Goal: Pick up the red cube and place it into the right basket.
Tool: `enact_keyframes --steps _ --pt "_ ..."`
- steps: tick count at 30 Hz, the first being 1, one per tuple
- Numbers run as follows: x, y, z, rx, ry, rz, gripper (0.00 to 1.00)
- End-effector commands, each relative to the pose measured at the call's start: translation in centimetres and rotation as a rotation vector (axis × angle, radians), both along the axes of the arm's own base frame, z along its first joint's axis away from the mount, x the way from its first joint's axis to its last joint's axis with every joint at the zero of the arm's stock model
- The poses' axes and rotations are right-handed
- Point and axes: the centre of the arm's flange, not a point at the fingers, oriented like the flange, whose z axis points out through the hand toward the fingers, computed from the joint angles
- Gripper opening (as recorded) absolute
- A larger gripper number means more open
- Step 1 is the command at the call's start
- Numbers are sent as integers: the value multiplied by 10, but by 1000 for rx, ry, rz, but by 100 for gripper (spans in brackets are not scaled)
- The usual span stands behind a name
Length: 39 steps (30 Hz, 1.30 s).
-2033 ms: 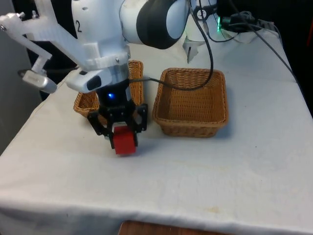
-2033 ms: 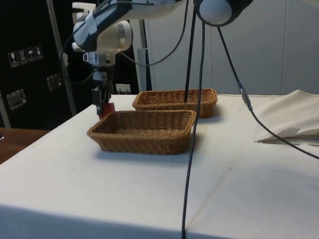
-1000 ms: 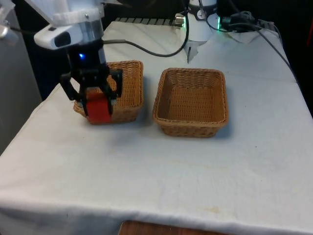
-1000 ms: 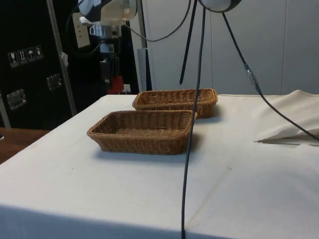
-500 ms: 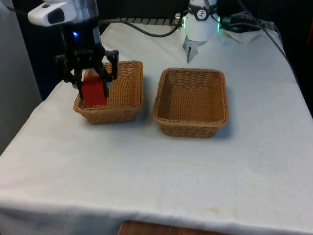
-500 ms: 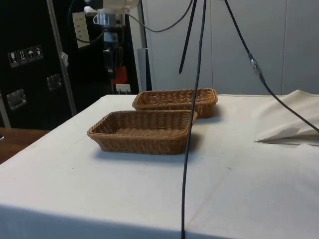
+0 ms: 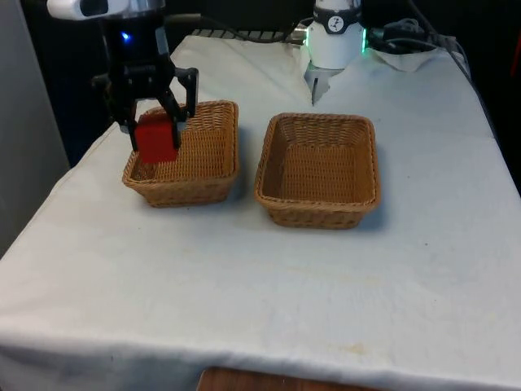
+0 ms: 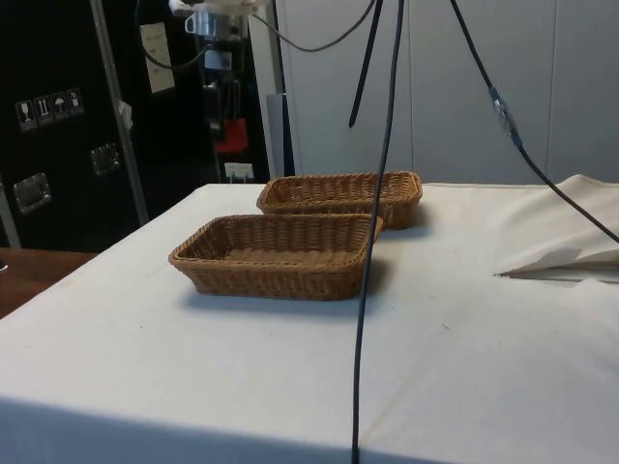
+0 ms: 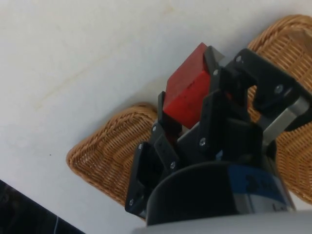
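Note:
My gripper [image 7: 155,120] is shut on the red cube [image 7: 156,140] and holds it in the air. In the front view the cube hangs in front of the near left part of the left wicker basket [image 7: 213,167]. The right wicker basket [image 7: 319,213] sits beside it, about a basket's width to the front view's right of the cube. In the side view the gripper [image 8: 225,108] and cube [image 8: 230,135] are high above the table, past the far basket's [image 8: 338,196] left end. The wrist view shows the cube [image 9: 184,87] clamped between the fingers [image 9: 163,127], with wickerwork [image 9: 105,156] below.
A black cable [image 8: 372,222] hangs down across the side view in front of both baskets. The white cloth [image 7: 269,285] runs wide in front of the baskets. A fold of cloth [image 8: 566,246] lies at the side view's right. The table's left edge [image 7: 49,204] is close to the left basket.
The gripper has lifted the red cube off the cloth in front of the left basket and carried it up and to the left, still short of that basket. It stays shut on the cube.

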Motion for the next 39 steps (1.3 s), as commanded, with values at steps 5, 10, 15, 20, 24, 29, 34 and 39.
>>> enact_keyframes --steps 5,10,15,20,24,29,34,39 --pt "-1 4 2 -16 -13 3 4" --pt "-7 1 4 -18 -17 2 4" --pt "-13 -2 8 -19 -18 2 4" --pt "-10 -1 8 -12 -10 3 4" --pt "-20 -5 12 -25 -28 4 4" --pt "-23 -7 11 -31 -42 5 4" --pt "-26 -4 13 -26 -51 5 4" --pt "-29 1 15 -4 -55 3 4"
